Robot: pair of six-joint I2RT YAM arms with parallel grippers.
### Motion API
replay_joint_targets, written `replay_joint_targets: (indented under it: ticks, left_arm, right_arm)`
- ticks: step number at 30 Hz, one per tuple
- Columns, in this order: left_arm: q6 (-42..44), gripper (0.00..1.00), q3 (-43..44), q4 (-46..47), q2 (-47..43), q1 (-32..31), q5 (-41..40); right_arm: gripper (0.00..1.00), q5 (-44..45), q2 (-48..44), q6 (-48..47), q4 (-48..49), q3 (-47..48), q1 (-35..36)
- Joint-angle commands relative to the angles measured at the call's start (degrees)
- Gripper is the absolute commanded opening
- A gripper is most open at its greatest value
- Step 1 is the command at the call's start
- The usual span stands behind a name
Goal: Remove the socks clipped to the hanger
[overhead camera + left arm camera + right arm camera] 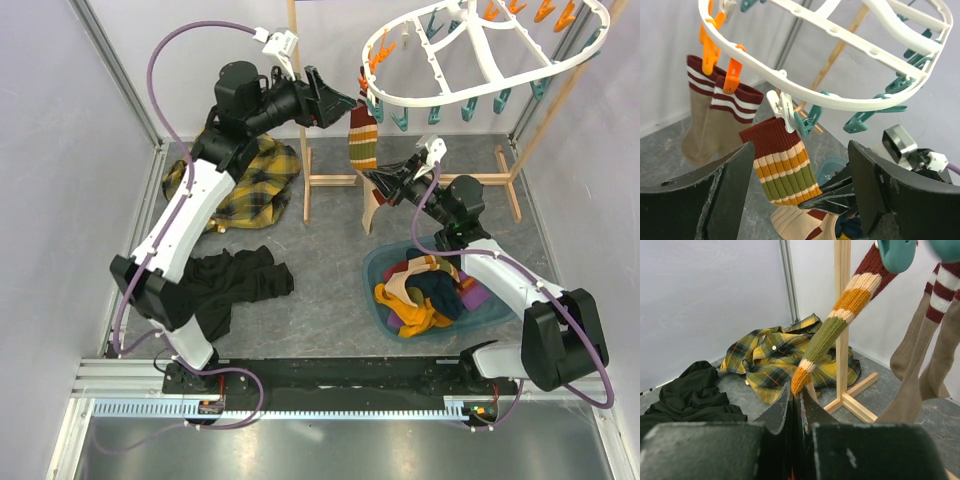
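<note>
The right gripper is clenched on the orange end of the striped sock, which hangs from a white clip on the hanger. The left gripper is released, its jaws wide on either side of the sock

Maroon sock banded cream, orange and olive; white hanger with orange and teal clips.

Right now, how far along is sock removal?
Done: a pile of socks in the blue basin. In hand: right pincer shut on the striped sock, still clipped to the hanger; left pincer open beside its clip. Left: that one plus two beige socks on orange clips.
</note>
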Motion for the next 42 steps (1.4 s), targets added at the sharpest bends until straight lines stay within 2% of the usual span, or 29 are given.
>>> replay_joint_targets:
  ticks: [1, 3, 7, 14, 17, 25, 29, 37, 42]
  left_arm:
    - [-3.2, 0.81, 4.5, 4.3, 4.1, 0.5, 6.2]
    - [-4.2, 0.80, 4.7, 5.7, 5.7, 1.0, 6.5]
    - [-12.1, 0.70, 6.2, 9.7, 10.5, 2.8, 9.0]
    - [-11.8, 0.66, 9.8, 7.2, 14.0, 2.9, 2.8]
    - [-10.7, 0.66, 11.0, 7.4, 15.4, 2.9, 3.7]
    - [-11.1, 0.68, 14.0, 11.5, 19.0, 2.8, 14.2]
    - [-10.7, 0.69, 14.0, 13.5, 20.2, 2.8, 15.8]
    - [-16.1, 0.69, 15.4, 21.5, 23.8, 2.7, 23.8]
    - [-16.6, 0.71, 14.9, 22.6, 23.6, 2.7, 25.1]
  right_arm:
    - [0.06, -2.0, -2.2, -0.3, 0.3, 0.2, -0.6]
    - [0.08, -2.8, -2.3, -0.4, -0.1, 0.7, -0.7]
    - [0.08, -3.5, -2.0, -1.0, -1.6, 1.3, -1.1]
    - [0.11, -5.5, -1.3, 0.9, -2.1, 2.2, -1.2]
    - [0.12, -5.4, -1.4, 1.3, -1.9, 2.1, -1.1]
    - [0.14, -5.4, -0.9, 2.4, -1.0, 2.5, -1.2]
    - [0.15, -6.1, -0.7, 3.4, -0.2, 2.5, -1.1]
    - [0.16, -6.5, -1.5, 3.2, -1.6, 3.4, -1.1]
    - [0.16, -7.4, -1.0, 2.9, -3.2, 4.5, -1.1]
